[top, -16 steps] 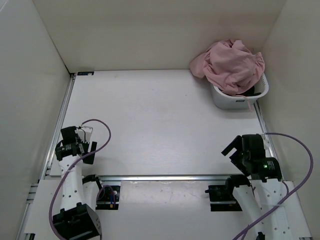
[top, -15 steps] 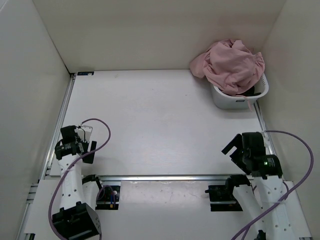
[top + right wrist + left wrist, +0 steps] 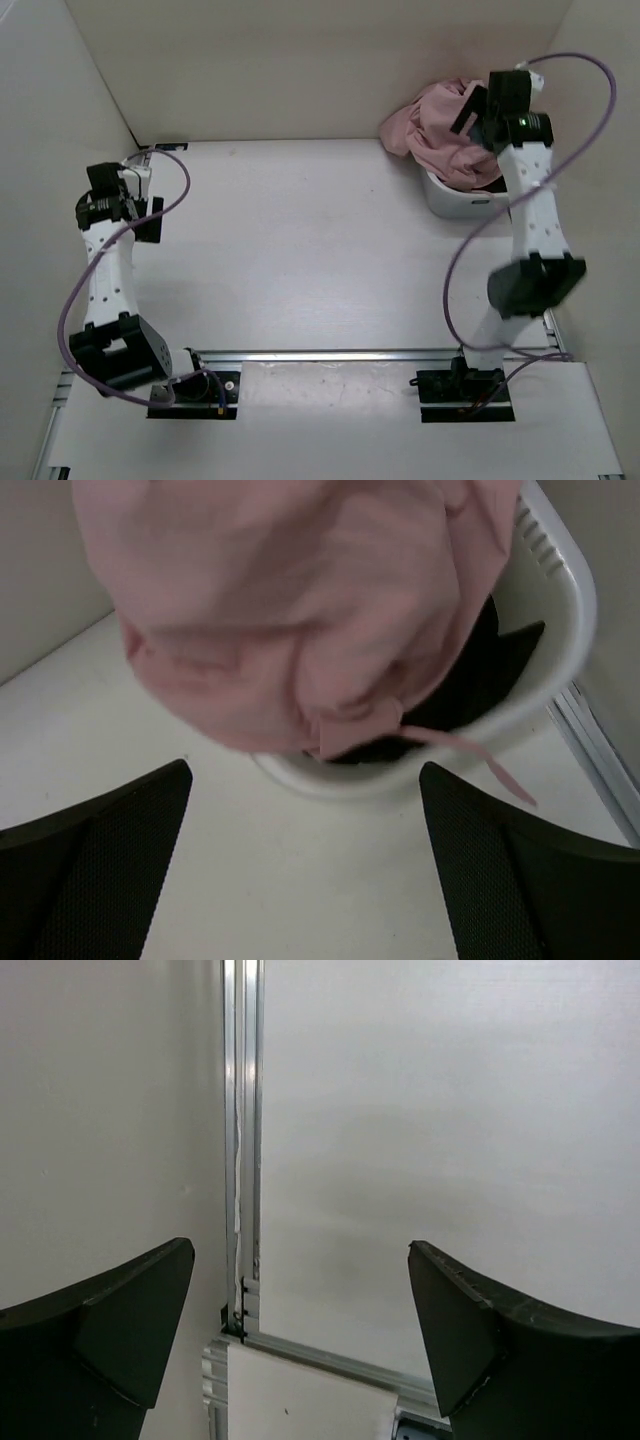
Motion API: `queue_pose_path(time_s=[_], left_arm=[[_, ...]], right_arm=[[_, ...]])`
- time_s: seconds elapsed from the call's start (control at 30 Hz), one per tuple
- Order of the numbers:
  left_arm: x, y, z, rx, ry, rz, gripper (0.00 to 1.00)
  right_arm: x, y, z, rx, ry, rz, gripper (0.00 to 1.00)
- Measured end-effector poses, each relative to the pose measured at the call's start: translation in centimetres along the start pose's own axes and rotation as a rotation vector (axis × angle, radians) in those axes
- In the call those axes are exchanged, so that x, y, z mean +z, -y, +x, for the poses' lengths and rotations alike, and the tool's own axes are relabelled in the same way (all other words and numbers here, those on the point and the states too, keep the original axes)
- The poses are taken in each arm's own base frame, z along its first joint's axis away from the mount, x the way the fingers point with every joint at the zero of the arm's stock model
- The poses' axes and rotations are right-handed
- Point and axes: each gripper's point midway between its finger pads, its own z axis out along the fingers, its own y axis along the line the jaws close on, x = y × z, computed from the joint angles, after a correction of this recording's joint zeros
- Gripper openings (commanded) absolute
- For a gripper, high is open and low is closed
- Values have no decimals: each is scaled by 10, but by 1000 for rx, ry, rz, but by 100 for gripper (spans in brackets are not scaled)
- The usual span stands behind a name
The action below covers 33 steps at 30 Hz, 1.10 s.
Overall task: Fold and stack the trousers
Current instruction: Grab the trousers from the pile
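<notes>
The dusty-pink trousers (image 3: 440,135) lie bunched in a heap on top of a white basket (image 3: 470,205) at the far right corner. In the right wrist view the trousers (image 3: 290,610) fill the top, with a thin drawstring (image 3: 470,755) hanging over the basket rim (image 3: 560,610). My right gripper (image 3: 472,106) hovers over the heap, open and empty (image 3: 305,880). My left gripper (image 3: 145,215) is open and empty (image 3: 300,1350) by the table's left edge, far from the trousers.
A black garment (image 3: 470,680) lies in the basket under the pink fabric. White walls close in the table on the left, back and right. An aluminium rail (image 3: 243,1160) runs along the left edge, another (image 3: 330,355) along the near edge.
The right arm has swung from the near right edge up and out over the basket. The left arm has moved from the near left toward the far left.
</notes>
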Motion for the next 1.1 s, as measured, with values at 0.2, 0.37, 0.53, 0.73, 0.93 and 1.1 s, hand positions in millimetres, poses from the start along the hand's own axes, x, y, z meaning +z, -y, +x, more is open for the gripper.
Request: queue_pose_path(time_s=[0.2,0.37,0.53,0.73,0.93,1.1], left_arm=[[27,9,-29,2,-19,35,100],[72,34,-16,48,-149,80,100],[91,48,-7,42,-211,99,100],[86,45,-11,16,-189,85,100],[64,39,-16,5,-129,64,100],[45,33,-24,-1,-71,49,100]], right_arm=[[156,-15,-27,53,5,30,99],[222,7,22,47,-113,95,67],[204,-1,5,30,-54,75,0],[96,-34,-44,-58,120,-9,0],[-137,-149,-82,-243,492,-429,0],[-358,-226,-52,-312,717,-1062,0]])
